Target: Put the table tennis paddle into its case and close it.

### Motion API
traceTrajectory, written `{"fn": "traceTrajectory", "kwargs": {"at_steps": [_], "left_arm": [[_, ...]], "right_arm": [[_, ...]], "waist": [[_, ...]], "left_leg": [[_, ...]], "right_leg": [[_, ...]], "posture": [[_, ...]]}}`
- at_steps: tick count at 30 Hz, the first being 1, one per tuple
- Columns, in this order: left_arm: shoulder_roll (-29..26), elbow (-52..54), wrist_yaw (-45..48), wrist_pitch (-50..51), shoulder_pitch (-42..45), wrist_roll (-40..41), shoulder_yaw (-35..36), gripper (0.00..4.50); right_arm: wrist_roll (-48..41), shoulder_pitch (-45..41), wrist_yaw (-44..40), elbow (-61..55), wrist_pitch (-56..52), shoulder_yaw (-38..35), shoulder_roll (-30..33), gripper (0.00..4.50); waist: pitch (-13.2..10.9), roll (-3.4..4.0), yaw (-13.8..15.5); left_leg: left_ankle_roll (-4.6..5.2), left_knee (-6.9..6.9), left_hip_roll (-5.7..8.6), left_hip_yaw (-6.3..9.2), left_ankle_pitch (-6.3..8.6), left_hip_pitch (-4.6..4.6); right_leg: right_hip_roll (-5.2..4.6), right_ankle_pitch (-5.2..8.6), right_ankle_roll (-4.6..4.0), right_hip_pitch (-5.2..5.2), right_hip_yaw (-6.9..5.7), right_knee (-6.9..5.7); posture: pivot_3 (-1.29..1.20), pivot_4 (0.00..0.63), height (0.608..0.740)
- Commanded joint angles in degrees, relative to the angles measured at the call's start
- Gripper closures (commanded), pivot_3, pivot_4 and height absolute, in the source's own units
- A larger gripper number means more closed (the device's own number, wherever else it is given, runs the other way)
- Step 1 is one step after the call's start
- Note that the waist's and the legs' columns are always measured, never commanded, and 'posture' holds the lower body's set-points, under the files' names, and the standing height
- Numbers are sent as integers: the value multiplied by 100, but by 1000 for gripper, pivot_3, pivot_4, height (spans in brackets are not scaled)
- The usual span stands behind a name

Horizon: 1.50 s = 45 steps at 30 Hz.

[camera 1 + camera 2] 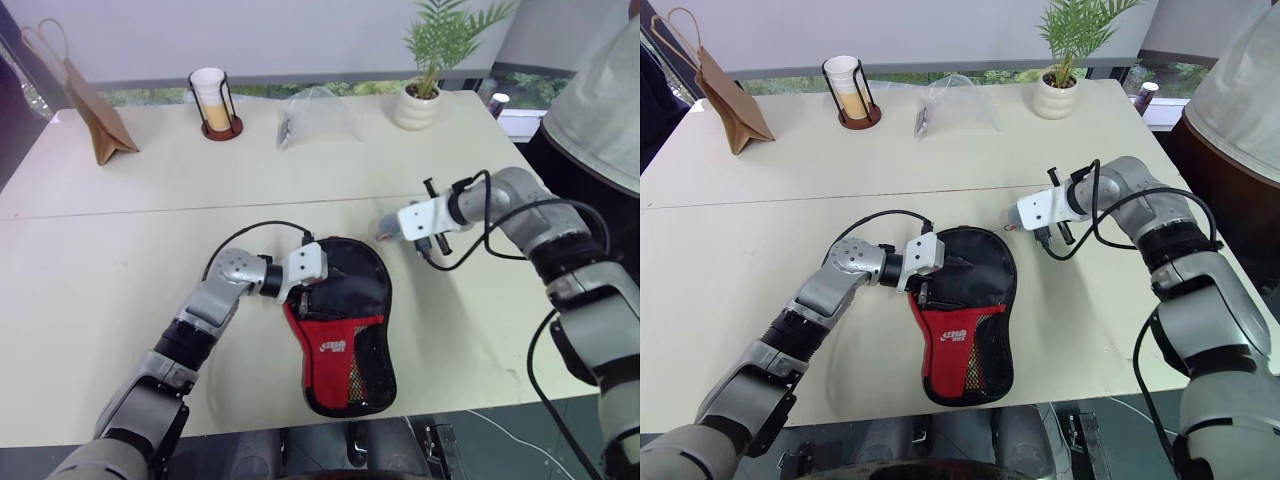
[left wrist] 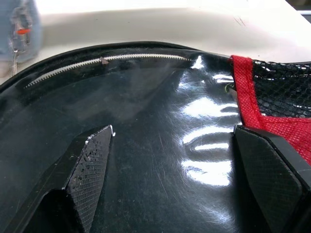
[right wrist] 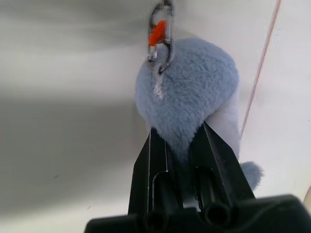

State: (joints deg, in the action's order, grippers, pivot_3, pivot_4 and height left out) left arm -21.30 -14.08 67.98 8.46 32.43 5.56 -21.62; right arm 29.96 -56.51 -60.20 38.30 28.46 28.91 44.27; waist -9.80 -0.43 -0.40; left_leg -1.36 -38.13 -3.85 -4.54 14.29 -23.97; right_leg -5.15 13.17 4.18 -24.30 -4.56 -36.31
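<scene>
The case [image 1: 345,335] lies flat near the table's front edge, black round part away from me, red panel and mesh pocket toward me. My left gripper [image 1: 335,272] stands open over the round part, its fingers [image 2: 92,165] spread on a glossy black surface beside the zip teeth [image 2: 112,59]. The table tennis paddle is hidden. Just past the case's far right edge, my right gripper [image 1: 388,228] is shut on a small blue-grey plush charm [image 3: 189,82] with a metal clip [image 3: 160,34], held a little above the table.
Along the far side of the table [image 1: 120,260] stand a brown paper bag [image 1: 95,110], a cup in a wire holder [image 1: 212,100], a clear plastic bag [image 1: 315,120] and a potted plant [image 1: 425,90]. A person [image 1: 600,90] is at the far right.
</scene>
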Motion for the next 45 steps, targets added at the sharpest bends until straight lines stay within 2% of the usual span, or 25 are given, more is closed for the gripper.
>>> {"fn": "traceTrajectory", "kwargs": {"at_steps": [1,6,8,13,16,18,22,27,35,45], "left_arm": [[-168,-266,9,140,-126,-331,-244,323],[-161,-325,19,115,-91,-338,-244,323],[-149,-363,21,99,-71,-340,-247,323],[-115,-441,19,72,-27,-346,-259,323],[-103,-470,12,67,-12,-350,-266,323],[-100,-465,2,77,-21,-353,-278,323],[-101,-439,-24,92,-42,-352,-293,323],[-95,-395,-68,108,-71,-345,-316,323],[-113,-353,-73,125,-136,-328,-345,323],[-85,-325,-85,150,-173,-349,-394,323]], "right_arm": [[-277,285,-646,-537,-346,-145,269,4477],[-831,497,-1626,-1190,-1086,-308,406,4477],[-1243,470,-2295,-1344,-1576,-354,332,4477],[-1576,-69,-3174,-698,-2110,-141,37,4477],[-1744,-376,-3230,-261,-2093,227,3,4477],[-2034,-523,-3230,-170,-2081,736,150,4477],[-2544,-596,-3230,-348,-2054,1696,645,4477],[-2947,-570,-3230,-680,-1988,2366,1180,4477],[-3286,-374,-3230,-1410,-2245,2811,1809,4477],[-3585,288,-3230,-2957,-2728,3006,2663,4477]], "waist": [[0,0,1],[1,0,-2],[1,0,-6],[2,0,-21],[2,0,-14],[2,1,-15],[2,1,13],[3,2,101],[6,1,136],[15,0,267]], "left_leg": [[0,0,0,0,0,1],[0,0,0,1,0,4],[0,0,0,1,0,5],[1,0,0,1,0,9],[1,0,-1,2,0,11],[1,0,-1,1,0,10],[0,1,-1,1,1,10],[0,0,0,1,1,10],[0,0,2,0,2,9],[0,0,1,1,3,7]], "right_leg": [[0,0,0,1,0,0],[0,0,0,4,0,0],[1,0,0,4,0,0],[1,0,-1,7,0,0],[1,0,-2,7,0,-1],[0,1,-2,7,0,-1],[-1,1,-2,8,0,1],[-2,1,-3,8,0,3],[-6,10,-18,10,-1,8],[-6,13,-17,10,-3,13]], "posture": [[0,150,740],[0,150,740],[0,150,740],[0,150,740],[0,150,740],[0,150,740],[0,150,740],[0,150,740],[0,150,740],[0,150,740]]}}
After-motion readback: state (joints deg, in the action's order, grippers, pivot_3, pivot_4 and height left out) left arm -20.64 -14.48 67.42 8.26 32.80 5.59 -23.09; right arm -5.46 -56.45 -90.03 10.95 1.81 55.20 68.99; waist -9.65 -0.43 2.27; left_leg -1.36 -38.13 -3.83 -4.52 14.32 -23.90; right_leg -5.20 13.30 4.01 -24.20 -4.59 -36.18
